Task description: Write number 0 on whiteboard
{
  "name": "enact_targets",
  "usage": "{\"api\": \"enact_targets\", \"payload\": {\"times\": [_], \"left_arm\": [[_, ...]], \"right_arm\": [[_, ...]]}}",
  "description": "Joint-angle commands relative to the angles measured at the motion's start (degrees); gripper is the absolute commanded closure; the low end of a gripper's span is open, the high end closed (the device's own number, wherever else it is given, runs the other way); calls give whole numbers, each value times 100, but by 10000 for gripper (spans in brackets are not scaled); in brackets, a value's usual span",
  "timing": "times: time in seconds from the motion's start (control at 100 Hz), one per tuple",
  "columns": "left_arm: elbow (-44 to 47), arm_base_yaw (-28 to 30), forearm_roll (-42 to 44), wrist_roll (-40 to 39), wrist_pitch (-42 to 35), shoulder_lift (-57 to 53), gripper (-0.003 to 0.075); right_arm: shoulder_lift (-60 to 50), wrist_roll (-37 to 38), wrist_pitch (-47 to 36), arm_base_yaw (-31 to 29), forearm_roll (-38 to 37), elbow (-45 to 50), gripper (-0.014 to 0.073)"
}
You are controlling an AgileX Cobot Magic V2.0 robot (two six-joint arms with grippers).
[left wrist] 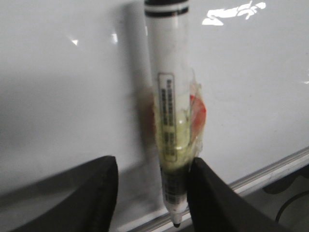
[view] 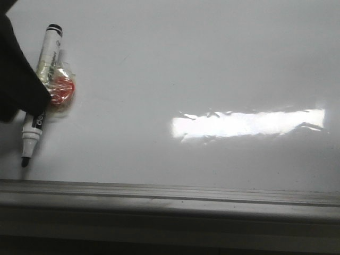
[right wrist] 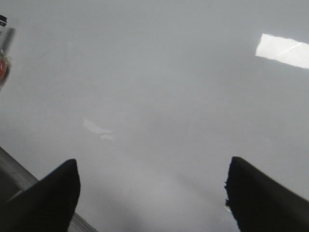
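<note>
At the far left of the front view the left tool (view: 32, 114) comes in as a dark mass over the marker (view: 43, 85), which lies on the whiteboard (view: 175, 64) with its bare black tip toward the grey frame edge (view: 170, 194) and its banded end pointing away. In the left wrist view the marker (left wrist: 169, 111) stands between the two dark fingers (left wrist: 212, 203): the one on the tip's right touches the barrel low down, the other stands apart, so the left tool is parted and not yet gripping.

A wad of yellowish tape with a red patch (view: 59, 91) is wrapped around the barrel's middle. I judge the marker light and stiff, its plastic smooth and apt to roll or slip; the taped bulge looks the surest place to pinch, close enough to the tip for control. The felt tip is soft and needs only gentle pressure on the glossy, hard board.

No number 0 is visible anywhere; apart from a bright glare strip (view: 247, 123) the surface shows white and unmarked.

Farther right, the right tool (right wrist: 152, 195) hangs spread wide over bare board, holding nothing.
</note>
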Motion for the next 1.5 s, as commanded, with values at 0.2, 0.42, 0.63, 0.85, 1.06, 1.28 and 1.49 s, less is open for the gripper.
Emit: {"api": "enact_targets", "payload": {"times": [0.2,0.42,0.63,0.85,1.06,1.28,1.49], "left_arm": [[-191,-58,-46,-57,-277,244,456],[-191,-58,-46,71,-73,392,727],[-285,-58,-186,538,59,337,740],[-1009,-787,-326,2456,772,-108,740],[-1511,-2037,381,3911,879,-500,740],[-1520,-2920,1311,3902,1286,-527,740],[-1520,-2990,1575,3890,1390,-527,740]], "right_arm": [[67,-35,-429,-27,13,-205,67],[67,-35,-429,-27,13,-205,97],[67,-253,-414,34,644,-228,97],[252,-2709,-241,817,2628,-664,97],[1296,-2981,-193,1929,2654,-1632,97],[2537,-3338,-132,2868,2291,-2423,97],[3201,-3338,-38,3012,2473,-2722,97]]}}
